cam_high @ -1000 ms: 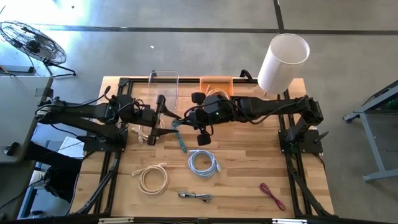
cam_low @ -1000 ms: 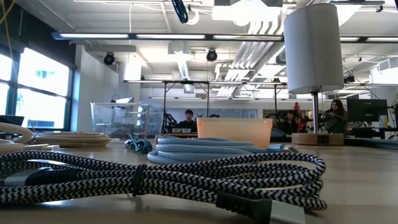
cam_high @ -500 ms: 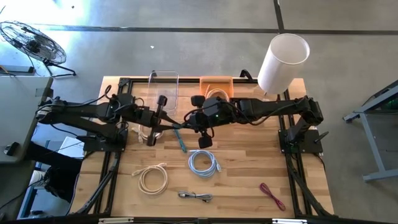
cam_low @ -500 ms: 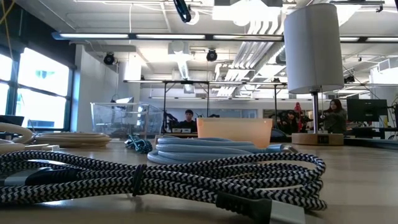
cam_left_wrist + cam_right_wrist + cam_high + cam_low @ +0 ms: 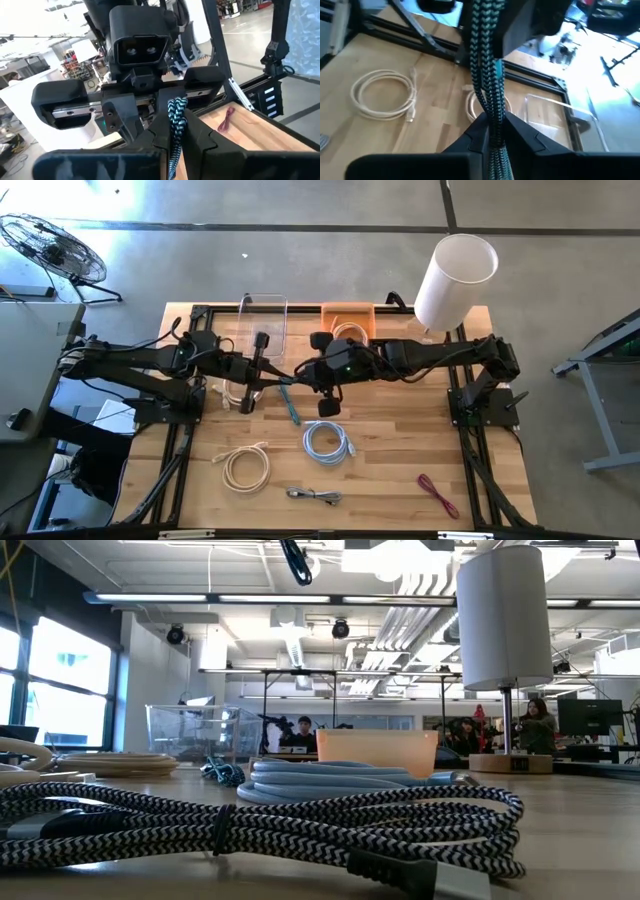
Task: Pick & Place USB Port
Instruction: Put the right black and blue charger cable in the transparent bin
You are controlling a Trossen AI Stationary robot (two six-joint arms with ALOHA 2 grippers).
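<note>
Wood table holds two bins behind the grippers: clear bin, orange bin with a cord. Left gripper and right gripper both pinch the teal cable.

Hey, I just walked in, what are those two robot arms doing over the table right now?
Both arms meet over the middle of the wooden table, sharing one teal braided cable. The left claw and the right claw are each shut on it, held up in the air, clear of the tabletop. A clear bin and an orange bin wait at the far edge. Several other coiled cables lie untouched on the table.
</note>
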